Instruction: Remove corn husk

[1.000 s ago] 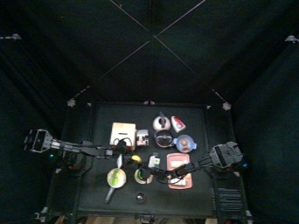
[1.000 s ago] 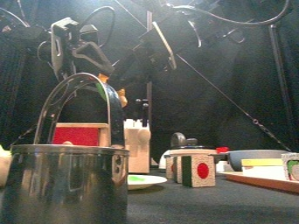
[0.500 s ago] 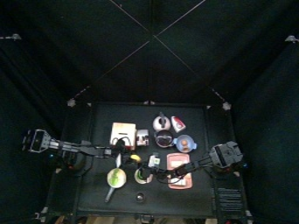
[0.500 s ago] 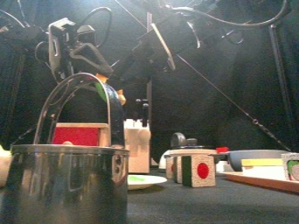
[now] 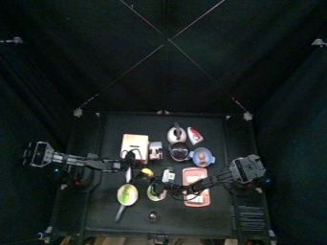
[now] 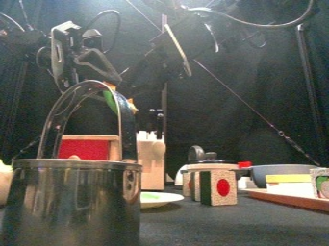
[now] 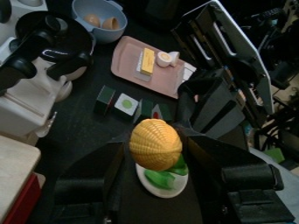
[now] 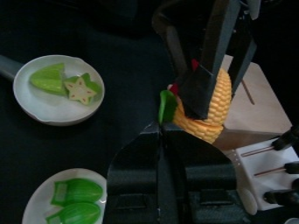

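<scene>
The yellow corn cob (image 7: 156,144) hangs above the table's middle front, between the two arms (image 5: 167,176). A light green strip of corn husk (image 8: 166,105) clings to its side, and more green shows under it (image 7: 177,170). My right gripper (image 8: 163,133) is shut on the cob's green husk, and it shows as a black mass behind the cob in the left wrist view (image 7: 212,103). The left gripper (image 7: 163,175) has its jaws set wide on either side of the cob, gripping it.
A big steel pot (image 6: 77,197) fills the front view's left. A pink tray (image 7: 176,80) holds food, beside a blue bowl (image 7: 79,10) and small picture blocks (image 7: 122,103). Two white plates with green pieces (image 8: 35,101) (image 8: 35,194) lie below the cob, and a pale board (image 8: 267,109) sits beside it.
The left arm has drawn slightly back toward the left. The cob stays in the left gripper, and green now shows where orange did in the front view.
</scene>
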